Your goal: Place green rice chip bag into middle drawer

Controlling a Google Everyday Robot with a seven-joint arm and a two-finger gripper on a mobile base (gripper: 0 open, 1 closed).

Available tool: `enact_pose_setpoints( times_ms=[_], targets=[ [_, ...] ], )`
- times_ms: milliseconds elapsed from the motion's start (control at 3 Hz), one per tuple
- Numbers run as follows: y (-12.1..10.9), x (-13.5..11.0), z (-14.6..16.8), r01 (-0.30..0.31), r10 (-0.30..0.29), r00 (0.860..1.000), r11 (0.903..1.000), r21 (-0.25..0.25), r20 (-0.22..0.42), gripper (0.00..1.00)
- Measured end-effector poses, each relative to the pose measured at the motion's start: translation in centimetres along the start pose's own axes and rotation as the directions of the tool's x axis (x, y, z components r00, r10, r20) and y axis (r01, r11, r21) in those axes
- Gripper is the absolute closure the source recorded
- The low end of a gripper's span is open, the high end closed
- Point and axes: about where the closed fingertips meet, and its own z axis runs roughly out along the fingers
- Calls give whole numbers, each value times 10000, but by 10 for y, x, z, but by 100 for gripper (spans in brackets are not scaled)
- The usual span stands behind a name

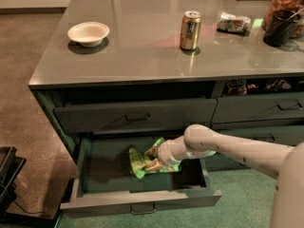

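Observation:
The green rice chip bag [140, 161] lies low in the open middle drawer [142, 199], on its green inner tray, right of centre. My gripper [153, 157] reaches in from the right and is inside the drawer. Its tan fingers [152, 151] are closed on the bag's right part, one above it and one below. The white arm crosses the drawer's right side and hides the bag's right end.
The closed upper drawer [137, 117] sits just above the gripper. On the counter stand a white bowl [89, 32], a can [190, 30], a small wrapped packet [232, 23] and a jar [285, 8]. A black object [7, 175] is on the floor at the left.

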Motion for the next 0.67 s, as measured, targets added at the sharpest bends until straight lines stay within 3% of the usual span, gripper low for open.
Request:
enact_pose_setpoints(
  times_ms=[333, 667],
  targets=[
    [-5, 34, 29, -487, 495, 9985, 9981, -368, 215, 100],
    [-7, 38, 33, -579, 588, 9979, 9977, -351, 263, 82]
  ],
)
